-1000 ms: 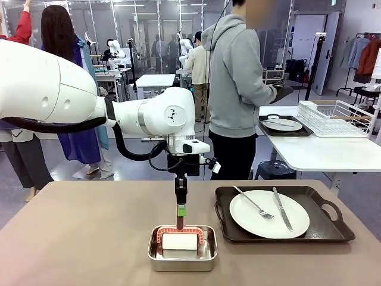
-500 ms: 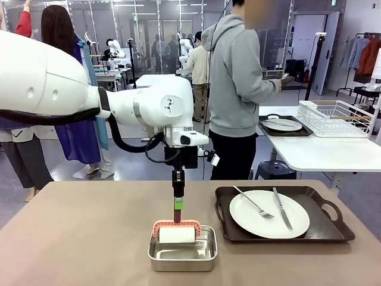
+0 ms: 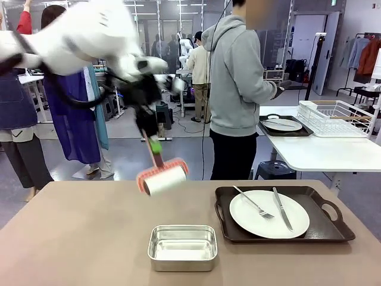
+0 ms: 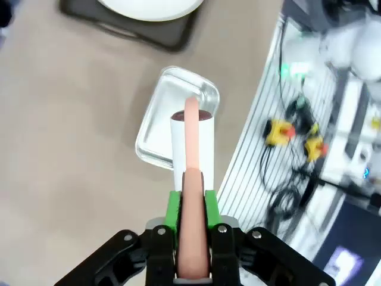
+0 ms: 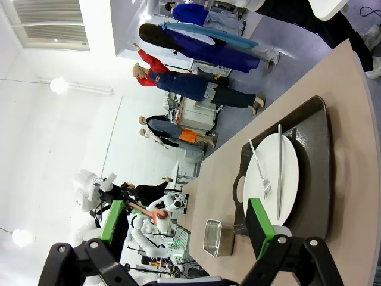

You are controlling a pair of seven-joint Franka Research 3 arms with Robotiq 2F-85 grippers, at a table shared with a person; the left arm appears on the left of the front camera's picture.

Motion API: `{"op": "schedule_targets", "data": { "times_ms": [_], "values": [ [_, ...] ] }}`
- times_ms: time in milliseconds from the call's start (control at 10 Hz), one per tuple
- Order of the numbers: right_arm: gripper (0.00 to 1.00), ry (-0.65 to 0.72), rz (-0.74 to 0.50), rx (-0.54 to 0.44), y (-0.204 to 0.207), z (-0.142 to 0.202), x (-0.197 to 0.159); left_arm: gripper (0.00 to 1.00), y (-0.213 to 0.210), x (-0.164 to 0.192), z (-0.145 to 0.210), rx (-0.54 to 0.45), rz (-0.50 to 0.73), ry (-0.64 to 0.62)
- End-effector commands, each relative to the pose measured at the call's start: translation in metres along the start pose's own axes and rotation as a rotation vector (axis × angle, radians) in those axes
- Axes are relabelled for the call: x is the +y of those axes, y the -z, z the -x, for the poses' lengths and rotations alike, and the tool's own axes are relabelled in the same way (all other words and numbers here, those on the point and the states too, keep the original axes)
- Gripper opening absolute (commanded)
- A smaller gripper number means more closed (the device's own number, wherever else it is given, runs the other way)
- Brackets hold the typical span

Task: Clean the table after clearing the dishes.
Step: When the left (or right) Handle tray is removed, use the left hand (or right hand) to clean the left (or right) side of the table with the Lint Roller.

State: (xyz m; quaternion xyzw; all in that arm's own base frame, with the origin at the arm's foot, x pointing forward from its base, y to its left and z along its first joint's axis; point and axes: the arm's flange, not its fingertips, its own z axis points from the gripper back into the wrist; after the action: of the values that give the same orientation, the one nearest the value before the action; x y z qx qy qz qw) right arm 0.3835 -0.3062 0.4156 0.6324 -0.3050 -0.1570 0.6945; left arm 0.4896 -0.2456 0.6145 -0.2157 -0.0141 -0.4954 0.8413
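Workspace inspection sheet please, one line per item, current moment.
Surface: table, matte brown top, no stain visible.
Job's things: plate with fork and knife on dark tray, robot's right side; second plate on the side table.
Clutter: steel pan, empty, near the front edge.
Grippers: left gripper shut on roller, held tilted in the air; right gripper open, holding nothing.
Cables: loose cables on the floor.
Surroundings: person in grey hoodie, wire rack.

Lab — white worktable point(image 3: 309, 156), loose floor cables point(image 4: 284, 196).
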Motion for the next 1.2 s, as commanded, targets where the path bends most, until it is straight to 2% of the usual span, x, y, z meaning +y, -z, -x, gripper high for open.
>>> {"op": "schedule_targets", "data": {
  "times_ms": [0,100,200,400,500,600,1000,1100],
  "values": [
    [1.00,-0.002,0.001,0.008,0.000,0.006,0.003,0.00,0.024,0.053,0.070,-0.306,0.004,-0.258],
    [1.00,-0.002,0.001,0.008,0.000,0.006,0.003,0.00,0.030,0.075,0.093,-0.429,0.037,-0.368],
    [1.00,-0.002,0.001,0.008,0.000,0.006,0.003,0.00,0.041,0.093,0.110,-0.503,0.081,-0.465],
    [1.00,-0.002,0.001,0.008,0.000,0.006,0.003,0.00,0.073,0.123,0.131,-0.586,0.163,-0.597],
    [1.00,-0.002,0.001,0.008,0.000,0.006,0.003,0.00,0.090,0.135,0.137,-0.603,0.123,-0.707],
    [1.00,-0.002,0.001,0.008,0.000,0.006,0.003,0.00,0.057,0.137,0.142,-0.488,0.145,-0.594],
    [1.00,-0.002,0.001,0.008,0.000,0.006,0.003,0.00,0.057,0.137,0.142,-0.488,0.145,-0.594],
    [1.00,-0.002,0.001,0.008,0.000,0.006,0.003,0.20,0.064,0.138,0.139,-0.502,0.133,-0.605]
  ]
}}
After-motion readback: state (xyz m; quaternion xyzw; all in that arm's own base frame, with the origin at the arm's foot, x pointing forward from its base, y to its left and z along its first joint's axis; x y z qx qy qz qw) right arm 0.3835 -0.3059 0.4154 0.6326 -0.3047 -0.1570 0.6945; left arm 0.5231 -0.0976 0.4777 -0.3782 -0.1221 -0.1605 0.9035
